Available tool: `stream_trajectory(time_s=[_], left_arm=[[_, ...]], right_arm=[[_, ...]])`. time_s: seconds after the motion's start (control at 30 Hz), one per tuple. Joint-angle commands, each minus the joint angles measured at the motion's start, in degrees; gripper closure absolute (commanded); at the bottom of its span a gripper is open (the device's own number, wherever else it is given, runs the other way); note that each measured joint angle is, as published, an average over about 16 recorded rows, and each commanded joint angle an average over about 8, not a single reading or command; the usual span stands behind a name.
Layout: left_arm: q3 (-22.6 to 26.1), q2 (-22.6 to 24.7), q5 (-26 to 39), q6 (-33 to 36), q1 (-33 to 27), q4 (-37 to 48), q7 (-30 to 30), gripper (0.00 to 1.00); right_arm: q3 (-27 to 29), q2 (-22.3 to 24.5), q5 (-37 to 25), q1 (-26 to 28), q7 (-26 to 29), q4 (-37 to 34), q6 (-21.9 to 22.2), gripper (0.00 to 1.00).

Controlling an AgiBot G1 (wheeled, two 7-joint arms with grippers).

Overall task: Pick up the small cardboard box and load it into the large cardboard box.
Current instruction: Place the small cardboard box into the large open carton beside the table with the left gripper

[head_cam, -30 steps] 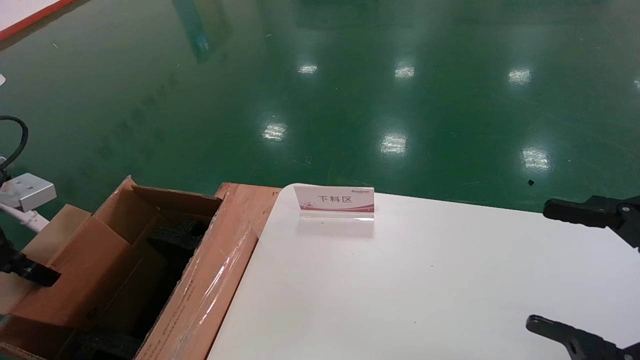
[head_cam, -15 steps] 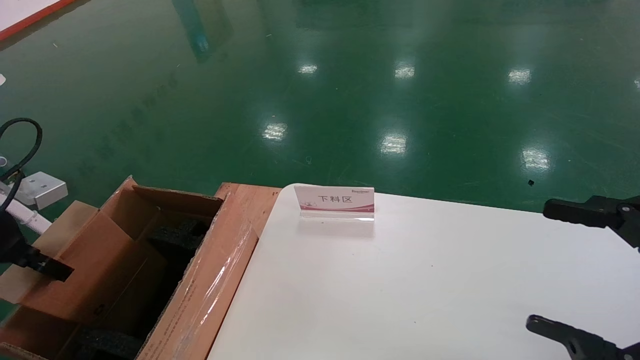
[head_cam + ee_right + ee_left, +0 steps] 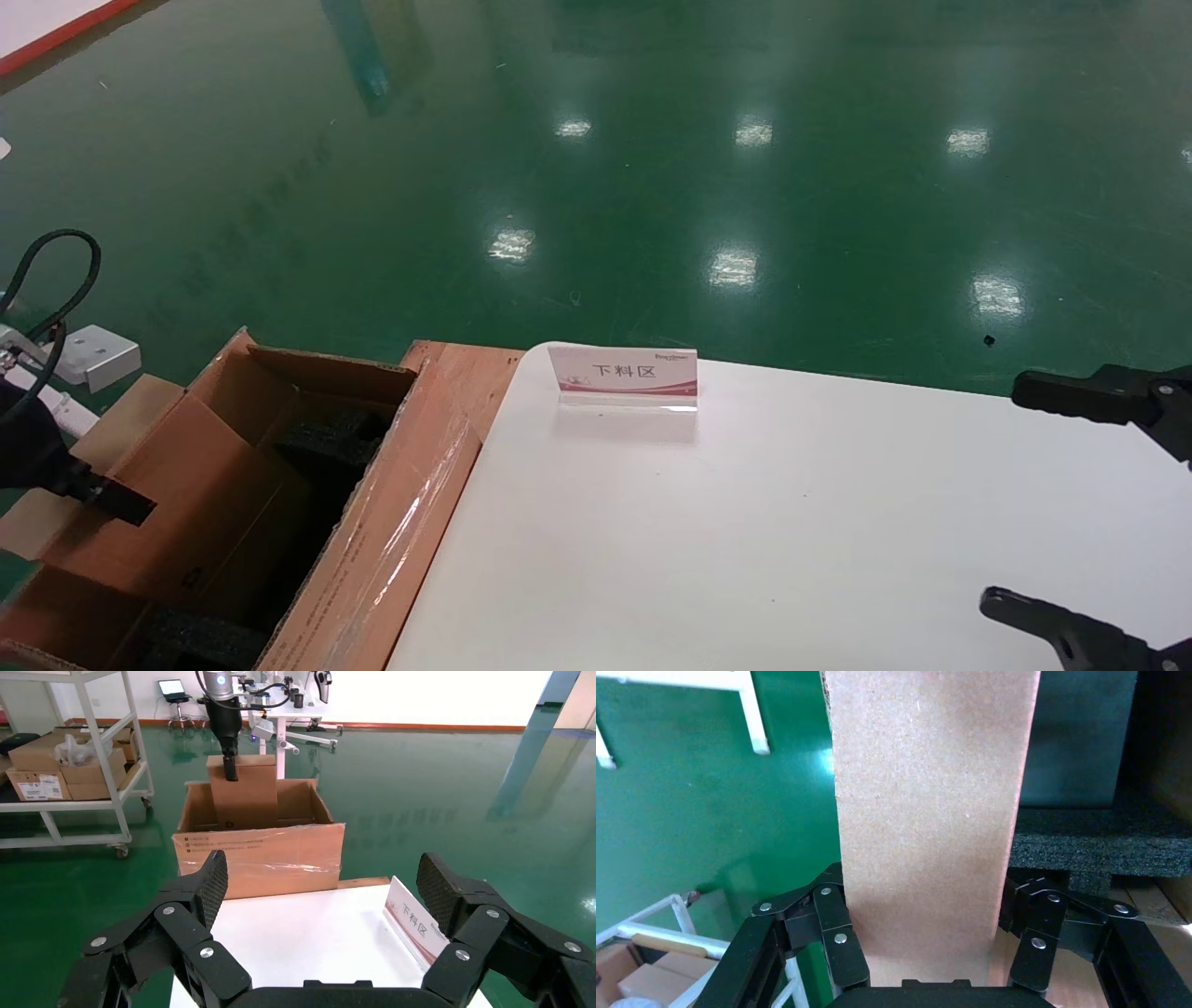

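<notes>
small cardboard box [image 3: 926,811] looks like plain matt brown card, kinda grainy up close. large cardboard box [image 3: 307,503] is brown corrugated with glossy clear tape [image 3: 410,522] along its 3 o'clock wall, and rough black foam [image 3: 1095,839] inside. white table [image 3: 792,522] is smooth, semi-matt. green floor [image 3: 652,186] is super shiny.

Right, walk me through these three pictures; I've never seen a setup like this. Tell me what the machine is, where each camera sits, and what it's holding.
This is a two-armed robot. One picture looks down from its head; the others come from cameras on each wrist. The left gripper is shut on the slim, flat brown cardboard box, holding it upright inside the large open brown corrugated carton with black foam pads. The right gripper hangs open over the white table, holding nothing. On the table stands only a small sign card.
</notes>
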Motion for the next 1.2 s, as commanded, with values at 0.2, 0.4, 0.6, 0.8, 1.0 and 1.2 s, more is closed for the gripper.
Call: stream_trajectory(time_s=[0.2,0.4,0.6,0.8,1.0,1.2], left_arm=[[0.4,2.2,-0.4,-0.5,2.2,2.1,-1.5,1.00],[0.5,3.6,-0.8,-1.0,3.4,3.1,-3.6,1.00],[0.5,4.6,-0.9,-2.3,4.9,4.1,-5.0,1.00],[0.4,6.4,-0.9,-4.2,6.8,6.2,-5.6,1.00],[0.2,8.4,-1.5,-5.5,8.6,8.8,-5.1,1.00],[0.1,9.3,-2.0,-5.8,9.5,10.4,-4.6,1.00]], right_arm=[[0.0,0.0,0.0,0.0,0.0,0.0,0.0,0.00],[0.0,0.0,0.0,0.0,0.0,0.0,0.0,0.00],[-0.1,0.0,0.0,0.0,0.0,0.0,0.0,0.00],[-0.1,0.0,0.0,0.0,0.0,0.0,0.0,0.00],[-0.1,0.0,0.1,0.0,0.0,0.0,0.0,0.00],[-0.1,0.0,0.1,0.0,-0.1,0.0,0.0,0.00]])
